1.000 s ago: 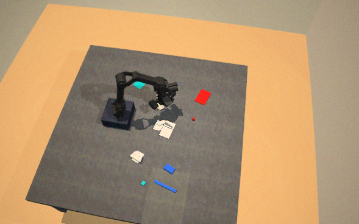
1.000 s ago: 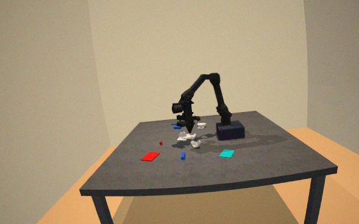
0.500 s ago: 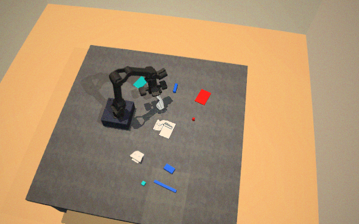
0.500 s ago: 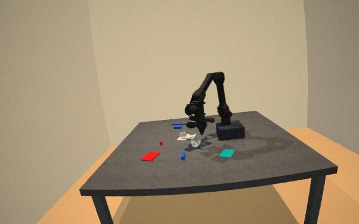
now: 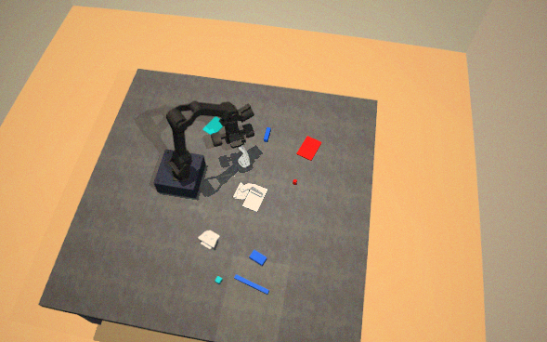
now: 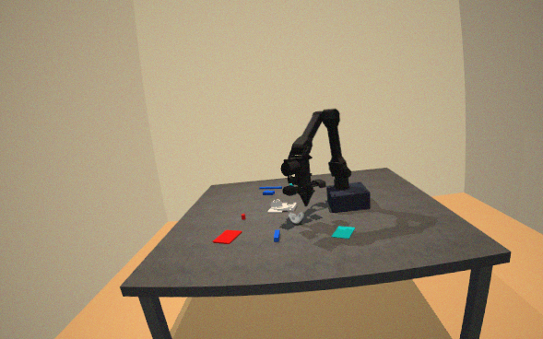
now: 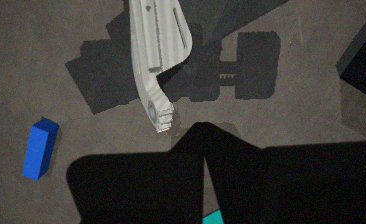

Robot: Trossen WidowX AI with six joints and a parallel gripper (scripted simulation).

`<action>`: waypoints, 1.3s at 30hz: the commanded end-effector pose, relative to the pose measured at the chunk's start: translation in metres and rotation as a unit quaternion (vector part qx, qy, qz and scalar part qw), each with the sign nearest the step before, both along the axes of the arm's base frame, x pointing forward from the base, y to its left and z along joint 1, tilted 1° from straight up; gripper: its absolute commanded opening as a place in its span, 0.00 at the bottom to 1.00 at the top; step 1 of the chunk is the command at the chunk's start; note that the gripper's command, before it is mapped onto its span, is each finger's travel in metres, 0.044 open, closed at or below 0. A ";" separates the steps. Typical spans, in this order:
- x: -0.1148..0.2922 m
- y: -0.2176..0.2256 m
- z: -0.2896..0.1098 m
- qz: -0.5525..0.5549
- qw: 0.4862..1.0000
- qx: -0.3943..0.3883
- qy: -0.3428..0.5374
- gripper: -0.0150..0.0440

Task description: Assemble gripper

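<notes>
My gripper (image 5: pixel 237 144) (image 6: pixel 306 204) (image 7: pixel 201 129) is shut and empty, above the table beside the loose jaw. This pale jaw (image 5: pixel 244 158) (image 6: pixel 296 218) (image 7: pixel 159 42) lies on the table in the gripper's shadow; its toothed end points toward the fingertips in the wrist view. The white gripper base (image 5: pixel 253 203) (image 6: pixel 272 210) lies flat near the table's middle. The other jaw (image 5: pixel 256 191) (image 6: pixel 276 203) is on the base; whether it sits fully on its pin is too small to tell. The white housing plate (image 5: pixel 209 238) lies apart from the base, and is hidden in the exterior view.
A blue block (image 5: pixel 266 135) (image 6: pixel 277 236) (image 7: pixel 38 150) and a cyan plate (image 5: pixel 213 125) (image 6: pixel 343 232) (image 7: pixel 214 218) lie near the gripper. A red plate (image 5: pixel 308 148) (image 6: pixel 227 237) and small red piece (image 5: pixel 294 182) (image 6: pixel 243 216) lie farther out. A blue bar (image 5: pixel 252 284) is beyond the base.
</notes>
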State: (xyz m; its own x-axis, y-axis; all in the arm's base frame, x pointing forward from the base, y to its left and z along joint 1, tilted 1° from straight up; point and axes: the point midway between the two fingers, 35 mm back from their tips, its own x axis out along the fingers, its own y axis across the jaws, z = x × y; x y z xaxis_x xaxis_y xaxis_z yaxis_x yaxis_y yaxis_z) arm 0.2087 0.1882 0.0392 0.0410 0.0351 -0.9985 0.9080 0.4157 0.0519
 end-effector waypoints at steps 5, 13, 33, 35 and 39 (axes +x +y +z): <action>-0.001 -0.001 -0.017 -0.002 1.000 -0.006 0.004 0.25; 0.000 -0.001 -0.030 -0.002 1.000 -0.006 0.004 0.25; -0.001 -0.002 -0.053 -0.002 1.000 -0.006 0.004 0.25; -0.001 -0.002 -0.053 -0.002 1.000 -0.006 0.004 0.25; 0.003 0.000 -0.053 -0.002 1.000 -0.006 0.004 0.25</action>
State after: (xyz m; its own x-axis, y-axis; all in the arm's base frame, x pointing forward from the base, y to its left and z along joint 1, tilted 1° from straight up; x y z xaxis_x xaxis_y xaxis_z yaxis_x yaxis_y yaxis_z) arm 0.2083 0.1871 -0.0126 0.0324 0.0271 -0.9991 0.9093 0.4142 0.0407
